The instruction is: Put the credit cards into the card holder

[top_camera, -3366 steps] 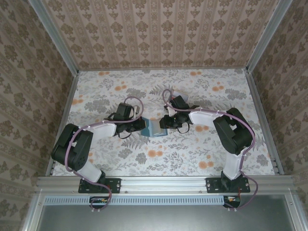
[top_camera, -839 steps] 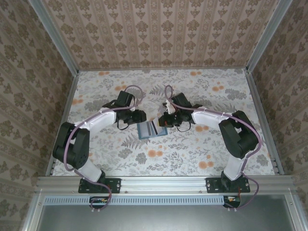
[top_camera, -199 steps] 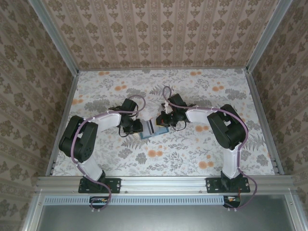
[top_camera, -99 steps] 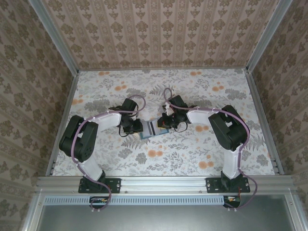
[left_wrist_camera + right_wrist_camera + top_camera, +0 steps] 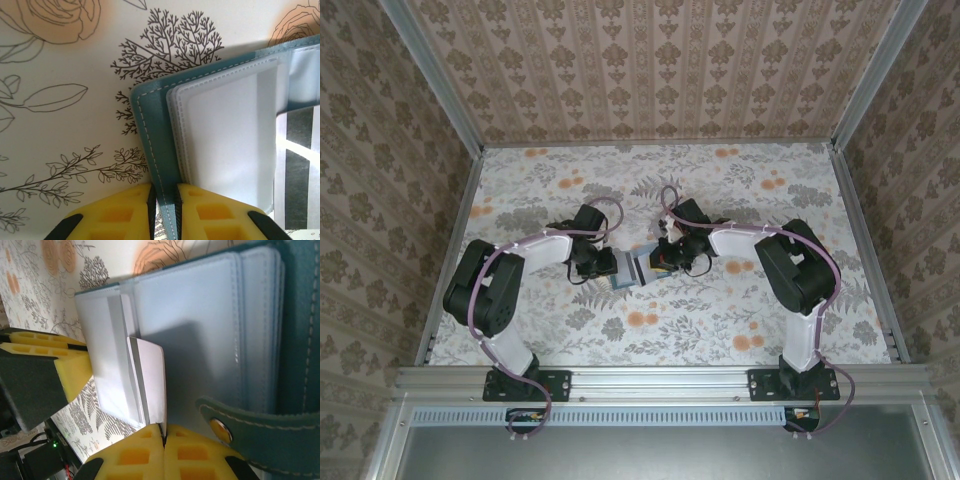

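Note:
The teal card holder (image 5: pixel 636 271) lies open at the table's middle, between both arms. My left gripper (image 5: pixel 165 210) is part open astride the edge of its teal cover (image 5: pixel 150 130), beside the clear sleeves (image 5: pixel 225 135). My right gripper (image 5: pixel 163 440) is shut on a pale grey-white credit card (image 5: pixel 150 385). The card lies over the holder's pale inside (image 5: pixel 200 315), its far end at a clear pocket's edge; I cannot tell whether it is inside. From above, the left gripper (image 5: pixel 608 267) and the right gripper (image 5: pixel 661 262) face each other across the holder.
The holder's teal strap with a brass snap (image 5: pixel 220 429) lies just right of my right fingers. The left gripper's yellow finger (image 5: pixel 70 367) stands at the holder's far side. Floral tabletop (image 5: pixel 720 320) spreads all round, bounded by patterned walls and a metal rail (image 5: pixel 660 378).
The right gripper has edged slightly toward the left one with the card over the holder. The left gripper now stands part open astride the cover's edge.

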Motion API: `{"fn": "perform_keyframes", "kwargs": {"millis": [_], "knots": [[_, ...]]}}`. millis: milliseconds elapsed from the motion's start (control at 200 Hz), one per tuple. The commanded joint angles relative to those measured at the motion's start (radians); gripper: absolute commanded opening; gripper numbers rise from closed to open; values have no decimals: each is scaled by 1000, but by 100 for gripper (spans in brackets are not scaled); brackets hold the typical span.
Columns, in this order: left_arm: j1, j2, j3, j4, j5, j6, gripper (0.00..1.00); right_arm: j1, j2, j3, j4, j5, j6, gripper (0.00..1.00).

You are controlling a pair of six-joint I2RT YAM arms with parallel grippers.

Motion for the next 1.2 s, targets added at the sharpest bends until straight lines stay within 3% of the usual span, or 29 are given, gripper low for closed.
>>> {"fn": "perform_keyframes", "kwargs": {"millis": [0,485,1195], "knots": [[-29,29,6,51,29,-14,20,7,-12,-6,-147,8,-47,5],[-36,45,27,45,36,-6,20,9,96,131,-155,-18,-89,5],[-35,50,21,46,39,0,18,-16,132,111,41,91,-97,4]]}}
